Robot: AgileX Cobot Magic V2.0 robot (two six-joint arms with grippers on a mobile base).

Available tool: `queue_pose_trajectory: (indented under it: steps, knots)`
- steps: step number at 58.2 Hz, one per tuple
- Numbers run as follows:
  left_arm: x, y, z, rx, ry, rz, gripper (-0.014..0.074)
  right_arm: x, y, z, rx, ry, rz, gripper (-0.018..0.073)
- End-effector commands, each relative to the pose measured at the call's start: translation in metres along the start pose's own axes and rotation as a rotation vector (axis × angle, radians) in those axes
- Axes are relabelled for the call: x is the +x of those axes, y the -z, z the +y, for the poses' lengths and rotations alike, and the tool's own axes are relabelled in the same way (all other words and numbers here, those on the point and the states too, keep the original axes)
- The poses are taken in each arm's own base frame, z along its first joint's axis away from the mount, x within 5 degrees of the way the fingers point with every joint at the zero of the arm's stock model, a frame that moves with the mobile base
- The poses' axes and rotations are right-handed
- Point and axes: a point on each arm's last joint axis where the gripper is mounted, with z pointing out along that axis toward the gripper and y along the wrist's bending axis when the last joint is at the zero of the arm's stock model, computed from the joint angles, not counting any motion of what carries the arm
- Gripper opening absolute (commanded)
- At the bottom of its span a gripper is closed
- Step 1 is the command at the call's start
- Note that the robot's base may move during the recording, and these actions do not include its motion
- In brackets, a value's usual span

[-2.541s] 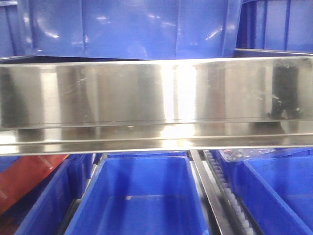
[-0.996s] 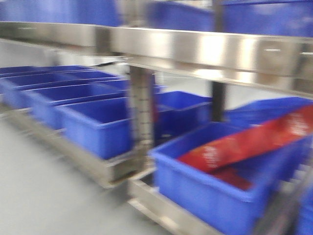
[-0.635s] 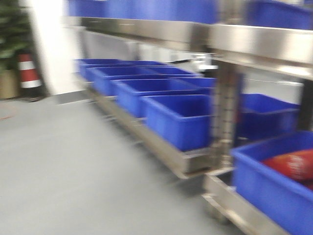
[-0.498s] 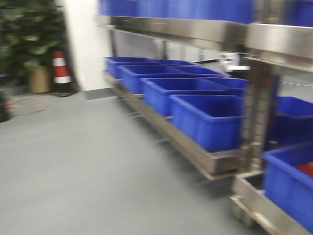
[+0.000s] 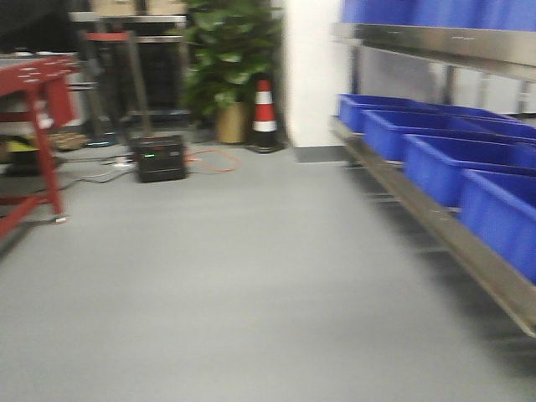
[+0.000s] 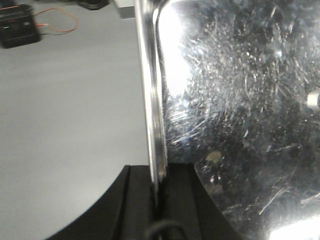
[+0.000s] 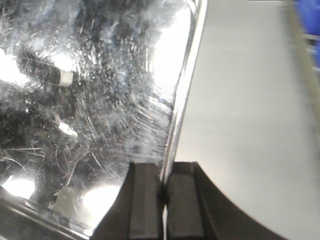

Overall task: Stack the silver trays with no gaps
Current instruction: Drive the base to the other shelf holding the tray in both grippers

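A scratched, shiny silver tray fills the right of the left wrist view, held in the air over the grey floor. My left gripper is shut on its thin left rim. In the right wrist view the same kind of silver tray fills the left side, and my right gripper is shut on its right rim. Neither the grippers nor any tray appear in the front view.
Grey floor stretches ahead. A steel rack with blue bins runs along the right. A red frame stands at the left. Further back are a black box with orange cable, a traffic cone and a plant.
The front view has swung left, from a close steel rack rail and blue bins to open floor, with the rack now at the right edge.
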Motion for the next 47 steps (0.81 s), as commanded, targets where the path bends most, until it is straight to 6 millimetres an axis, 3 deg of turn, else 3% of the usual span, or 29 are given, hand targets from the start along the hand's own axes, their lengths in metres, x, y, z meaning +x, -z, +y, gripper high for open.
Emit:
queue_pose_trajectory:
  steps: [1,47]
  knots:
    - [-0.0041,0.0028,-0.0046,0.019,-0.024,-0.037,-0.0026,-0.0091,0.0076,0.0060,-0.033,0.002,-0.078,-0.0080]
    - [-0.0041,0.0028,-0.0046,0.019,-0.024,-0.037,-0.0026,-0.0091,0.0076,0.0060,-0.033,0.002,-0.078,-0.0080]
